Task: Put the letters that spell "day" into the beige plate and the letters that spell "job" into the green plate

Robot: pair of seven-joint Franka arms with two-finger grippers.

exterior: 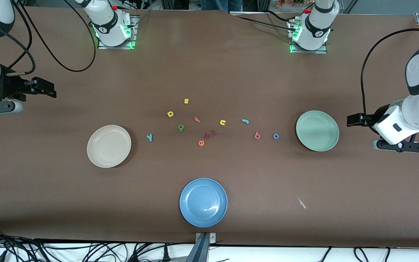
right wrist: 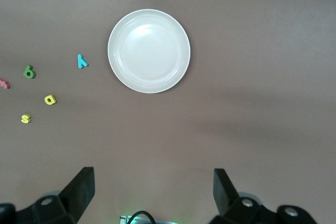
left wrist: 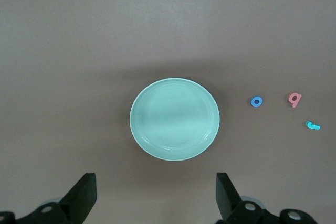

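Note:
The beige plate (exterior: 109,146) (right wrist: 149,51) lies empty toward the right arm's end. Beside it are the teal "y" (exterior: 150,137) (right wrist: 82,61), the dark green letter (exterior: 181,127) (right wrist: 29,71) and the yellow holed letter (exterior: 170,114) (right wrist: 50,99). The green plate (exterior: 317,130) (left wrist: 175,119) lies empty toward the left arm's end. The blue "o" (exterior: 276,136) (left wrist: 256,102), red "b" (exterior: 257,135) (left wrist: 295,99) and teal "j" (exterior: 245,121) (left wrist: 313,125) are beside it. My right gripper (exterior: 51,91) (right wrist: 152,192) and left gripper (exterior: 350,120) (left wrist: 156,195) hang open and empty at the table's ends.
A blue plate (exterior: 203,202) lies nearest the front camera. Other letters sit mid-table: a yellow "s" (exterior: 186,101), an orange round letter with a hole, a yellow arch (exterior: 223,122) and red-orange letters (exterior: 206,138). A small white scrap (exterior: 302,203) lies near the front edge.

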